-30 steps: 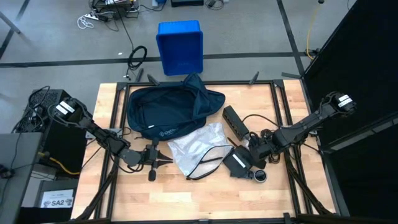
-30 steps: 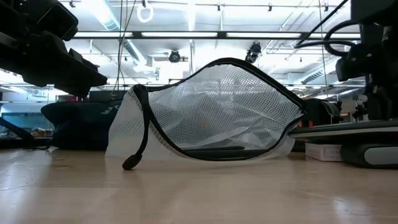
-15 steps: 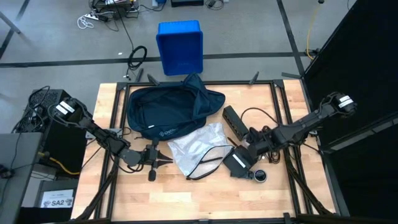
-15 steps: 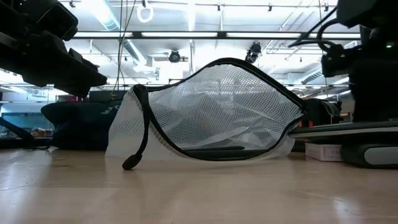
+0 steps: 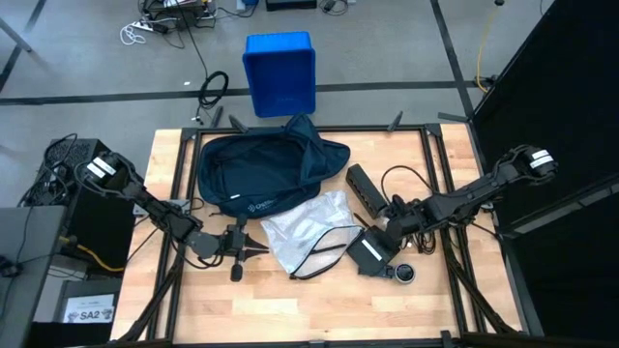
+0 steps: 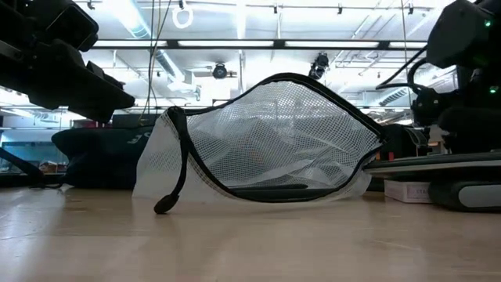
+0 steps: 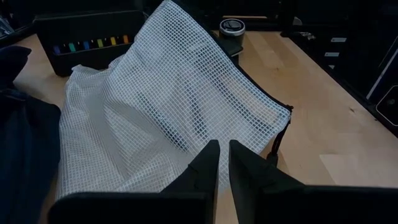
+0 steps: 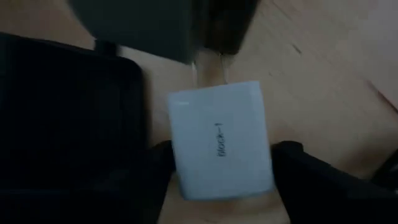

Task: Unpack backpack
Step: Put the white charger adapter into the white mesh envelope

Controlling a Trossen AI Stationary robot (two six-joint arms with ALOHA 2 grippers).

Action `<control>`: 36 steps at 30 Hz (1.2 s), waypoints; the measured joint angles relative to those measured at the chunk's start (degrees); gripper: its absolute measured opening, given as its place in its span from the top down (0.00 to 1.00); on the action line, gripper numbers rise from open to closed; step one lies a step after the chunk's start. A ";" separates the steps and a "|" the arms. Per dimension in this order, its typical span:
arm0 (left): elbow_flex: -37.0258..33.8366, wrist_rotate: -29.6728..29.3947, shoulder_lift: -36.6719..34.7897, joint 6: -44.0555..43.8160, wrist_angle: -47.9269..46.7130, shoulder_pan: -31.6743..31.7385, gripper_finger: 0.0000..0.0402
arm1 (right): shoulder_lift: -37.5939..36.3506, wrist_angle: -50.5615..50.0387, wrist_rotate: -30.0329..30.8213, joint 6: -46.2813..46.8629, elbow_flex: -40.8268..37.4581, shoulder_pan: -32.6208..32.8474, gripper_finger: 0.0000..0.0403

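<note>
I have the right gripper (image 5: 389, 235) low over the right half of the surface (image 5: 319, 309), its fingers spread wide to either side of a small white block (image 8: 221, 140) with writing on it. The block lies on the wood between them, and I can't see either finger pressing on it, but they are closing to grasp it. Just beside it sits a flat black case (image 5: 368, 253), with a small round tin (image 5: 403, 274) nearer me and a long black box (image 5: 365, 190) farther back.

My left gripper (image 5: 250, 250) waits at the left of the surface, fingers pressed together on nothing, pointing at the white mesh pouch (image 5: 305, 230) lying in the middle.

The backpack (image 5: 263, 173) rests at the far side, left of centre: dark navy, soft and slumped fairly flat, a small white logo on its near panel, its fabric bunched toward the far right corner. With several items already out, I take the unpacking as well along. Next I'd close the right gripper on the block and move it left, by the black case, though I can't tell whether anything remains inside the bag.
</note>
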 joint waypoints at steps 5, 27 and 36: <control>0.00 -0.01 0.00 0.00 -0.04 0.01 0.98 | -0.07 0.23 0.91 -0.93 1.06 1.76 0.63; 0.00 -0.02 0.00 0.00 -0.04 0.02 0.98 | -0.25 -24.65 8.06 8.92 24.97 16.86 0.64; 0.00 -0.01 0.00 0.00 -0.02 0.00 0.98 | 7.06 3.81 8.51 -10.24 26.37 13.26 0.63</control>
